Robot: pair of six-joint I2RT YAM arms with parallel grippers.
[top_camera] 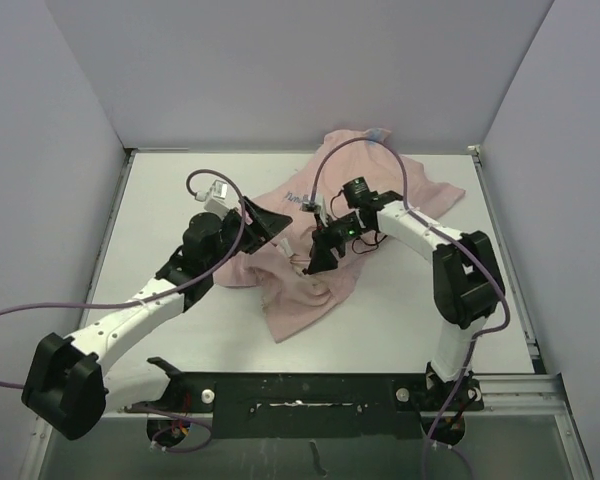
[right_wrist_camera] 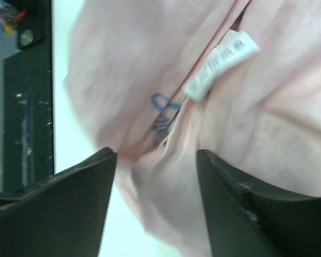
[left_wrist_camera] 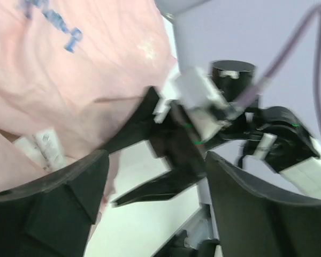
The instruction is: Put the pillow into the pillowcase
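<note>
Start at the left of the top view: your left arm [top_camera: 140, 310] reaches from the lower left corner up toward the centre, over the white tabletop [top_camera: 160, 190]. Its left tool [top_camera: 278, 228] sits at the left edge of the pillowcase [top_camera: 400, 200], fingers pointing right. In the left wrist view the two dark fingers [left_wrist_camera: 59, 203] stand well apart at the bottom of the frame. Nothing lies between them, only tabletop and the other arm's tool beyond.

The pillowcase lies crumpled across the middle of the tabletop, running from centre to the upper right of the top view. It shows its pale pink side, with blue marks [right_wrist_camera: 163, 110] on the cloth. A small white tag [right_wrist_camera: 222, 64] lies along a seam in the upper right of the right wrist view.

Just right of centre, your right tool [top_camera: 316, 262] hangs over the lower fold of the fabric, facing the left tool and close to it. Its fingers [right_wrist_camera: 246, 209] are apart too. Pink cloth fills the view beyond the gap, but it is not pinched between them.

Farther right, the right arm [top_camera: 460, 275] rises from the black base rail [top_camera: 310, 390] and bends back toward the centre. A purple cable [top_camera: 330, 160] loops above the cloth.
</note>
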